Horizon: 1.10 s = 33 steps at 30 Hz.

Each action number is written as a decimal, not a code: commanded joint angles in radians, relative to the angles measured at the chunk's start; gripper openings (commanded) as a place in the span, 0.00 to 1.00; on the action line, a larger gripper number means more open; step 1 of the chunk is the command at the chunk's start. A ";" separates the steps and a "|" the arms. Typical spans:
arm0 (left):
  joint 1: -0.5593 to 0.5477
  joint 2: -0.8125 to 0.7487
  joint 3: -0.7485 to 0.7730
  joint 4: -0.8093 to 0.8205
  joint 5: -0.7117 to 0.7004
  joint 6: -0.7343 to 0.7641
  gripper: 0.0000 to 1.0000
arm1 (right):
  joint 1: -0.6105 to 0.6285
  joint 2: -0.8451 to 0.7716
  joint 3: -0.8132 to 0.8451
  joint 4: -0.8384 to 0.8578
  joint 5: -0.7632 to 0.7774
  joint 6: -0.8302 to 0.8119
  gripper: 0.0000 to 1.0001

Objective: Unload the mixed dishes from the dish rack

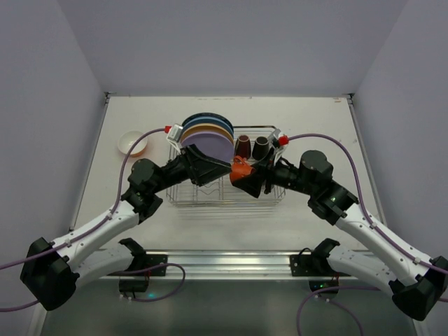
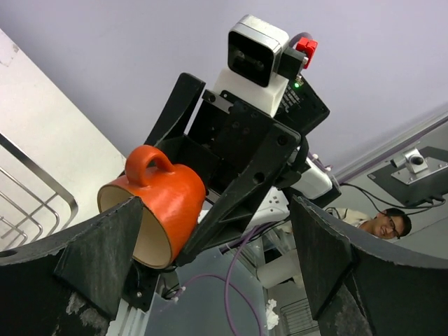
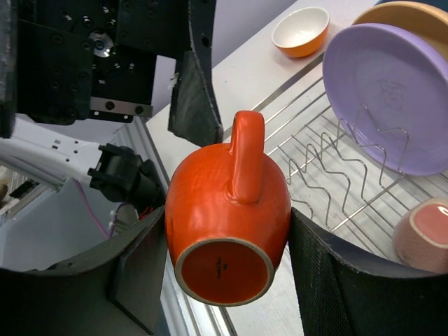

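Observation:
My right gripper [image 3: 227, 276] is shut on the orange cup [image 3: 227, 224], handle up and base toward the camera, held above the dish rack [image 1: 269, 197]. In the top view the cup [image 1: 239, 169] hangs between both grippers over the rack's middle. My left gripper [image 1: 222, 166] is open and empty, facing the cup [image 2: 157, 203] with one finger [image 2: 105, 252] just in front of its rim. The lavender plate [image 1: 207, 145] stands in the dividers, with yellow [image 1: 210, 131] and blue plates [image 1: 207, 118] behind. A brown cup [image 1: 242, 145] and a dark cup [image 1: 260, 145] sit in the rack.
The orange bowl [image 1: 133, 143], white inside, sits on the table left of the rack and also shows in the right wrist view [image 3: 301, 31]. Grey walls close in the table on three sides. The two arms nearly meet over the rack's front half.

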 commanded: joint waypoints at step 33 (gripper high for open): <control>-0.085 0.085 -0.009 0.211 0.014 -0.044 0.35 | -0.013 -0.073 -0.026 0.189 -0.175 0.024 0.36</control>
